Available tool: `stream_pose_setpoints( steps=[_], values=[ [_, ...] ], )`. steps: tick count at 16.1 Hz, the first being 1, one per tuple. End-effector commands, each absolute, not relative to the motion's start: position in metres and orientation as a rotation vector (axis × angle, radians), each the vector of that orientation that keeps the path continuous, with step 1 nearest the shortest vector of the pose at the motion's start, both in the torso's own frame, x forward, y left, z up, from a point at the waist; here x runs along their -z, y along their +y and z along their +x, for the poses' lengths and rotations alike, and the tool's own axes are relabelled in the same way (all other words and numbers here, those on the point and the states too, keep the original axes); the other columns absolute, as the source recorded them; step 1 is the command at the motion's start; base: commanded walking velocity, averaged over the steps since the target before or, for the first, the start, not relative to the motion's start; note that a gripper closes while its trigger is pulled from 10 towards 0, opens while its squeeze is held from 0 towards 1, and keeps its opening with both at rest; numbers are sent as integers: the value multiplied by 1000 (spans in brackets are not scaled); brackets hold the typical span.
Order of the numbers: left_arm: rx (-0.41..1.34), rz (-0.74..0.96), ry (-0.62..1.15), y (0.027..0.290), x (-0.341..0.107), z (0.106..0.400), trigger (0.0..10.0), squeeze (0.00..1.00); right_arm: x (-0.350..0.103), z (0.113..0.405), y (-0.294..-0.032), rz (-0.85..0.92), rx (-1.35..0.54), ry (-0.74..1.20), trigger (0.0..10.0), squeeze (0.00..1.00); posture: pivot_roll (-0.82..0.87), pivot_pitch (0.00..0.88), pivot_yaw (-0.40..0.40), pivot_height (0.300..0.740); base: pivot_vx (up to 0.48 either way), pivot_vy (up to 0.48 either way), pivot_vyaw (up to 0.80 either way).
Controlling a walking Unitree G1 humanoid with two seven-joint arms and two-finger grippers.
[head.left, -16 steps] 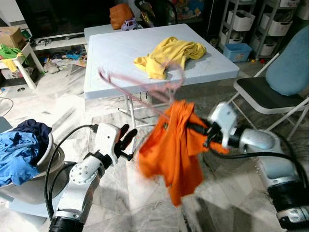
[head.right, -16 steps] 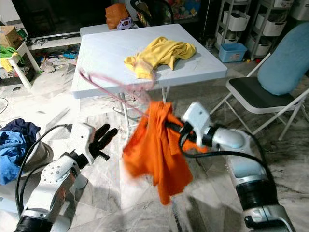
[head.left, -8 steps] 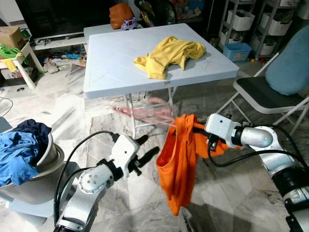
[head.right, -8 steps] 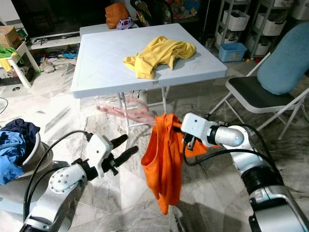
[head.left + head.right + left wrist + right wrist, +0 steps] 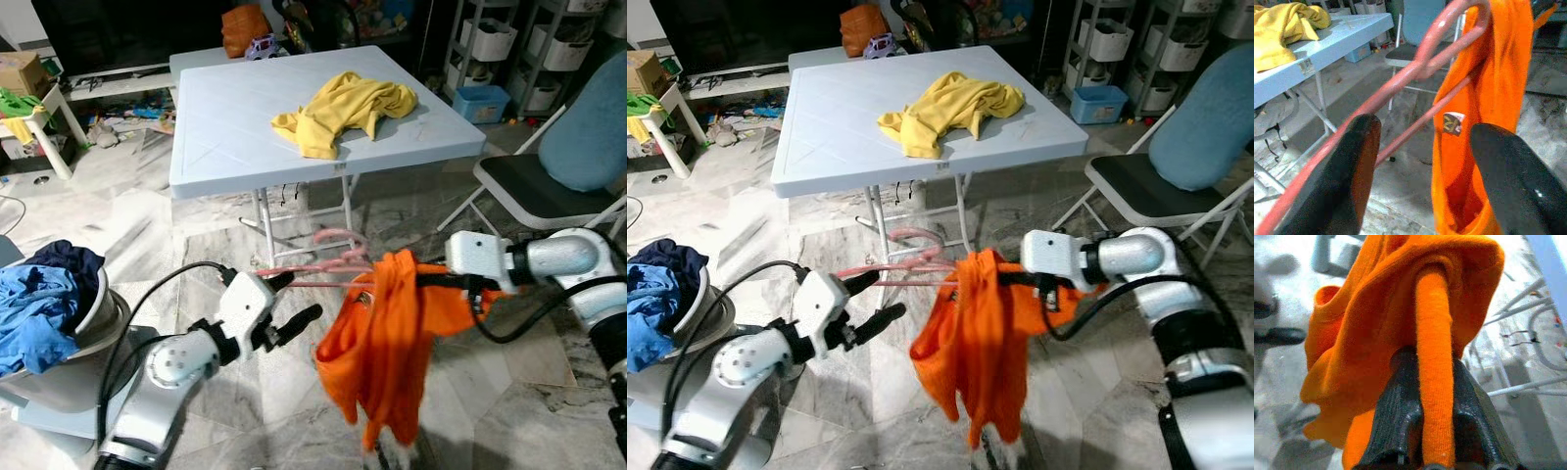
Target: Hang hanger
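A pink hanger (image 5: 323, 264) lies nearly level in the air over the floor, its hook (image 5: 339, 238) pointing up and its far end tucked inside an orange shirt (image 5: 387, 343). My right gripper (image 5: 431, 282) is shut on a fold of that shirt (image 5: 1432, 308), which hangs below it. My left gripper (image 5: 292, 300) is open at the hanger's free end. In the left wrist view the pink bar (image 5: 1400, 83) runs past the outer side of the left black finger, close to it; I cannot tell if it touches.
A white folding table (image 5: 225, 127) with a yellow garment (image 5: 343, 103) stands just behind. A folding chair with a blue cushion (image 5: 578, 147) is at the right. A laundry basket of blue clothes (image 5: 39, 313) sits at the left. Storage shelves (image 5: 490, 49) line the back.
My right arm has swung right and lower with the shirt. The hanger has dropped to near level, and my left gripper has closed in around its free end.
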State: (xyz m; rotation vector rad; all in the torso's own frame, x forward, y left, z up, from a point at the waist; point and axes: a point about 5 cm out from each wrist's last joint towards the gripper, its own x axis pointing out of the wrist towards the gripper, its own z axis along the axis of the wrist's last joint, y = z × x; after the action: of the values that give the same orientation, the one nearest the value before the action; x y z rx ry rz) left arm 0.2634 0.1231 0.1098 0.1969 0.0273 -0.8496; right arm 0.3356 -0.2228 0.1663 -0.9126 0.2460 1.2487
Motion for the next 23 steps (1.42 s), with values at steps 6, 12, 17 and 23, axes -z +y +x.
stream_pose_setpoints(
  steps=[6, 12, 17, 23],
  values=[
    [829, 246, -8, 137, -127, 276, 10000, 1000, -175, 335, -220, -925, -1344, 208, 10000, 0, -9, 0, 36, 740, 0, 0, 0],
    [1098, 181, 166, 133, -107, 260, 10000, 0, -184, 336, -215, -875, -1368, 134, 10000, 0, -16, 0, 38, 740, 0, 0, 0],
    [1132, 251, 176, 145, -117, 276, 10000, 0, -182, 335, -217, -875, -1373, 142, 10000, 0, -20, 0, 36, 740, 0, 0, 0],
    [1141, 249, 171, 156, -125, 283, 0, 0, -180, 333, -220, -875, -1374, 154, 10000, 0, -19, 0, 37, 740, 0, 0, 0]
  ],
)
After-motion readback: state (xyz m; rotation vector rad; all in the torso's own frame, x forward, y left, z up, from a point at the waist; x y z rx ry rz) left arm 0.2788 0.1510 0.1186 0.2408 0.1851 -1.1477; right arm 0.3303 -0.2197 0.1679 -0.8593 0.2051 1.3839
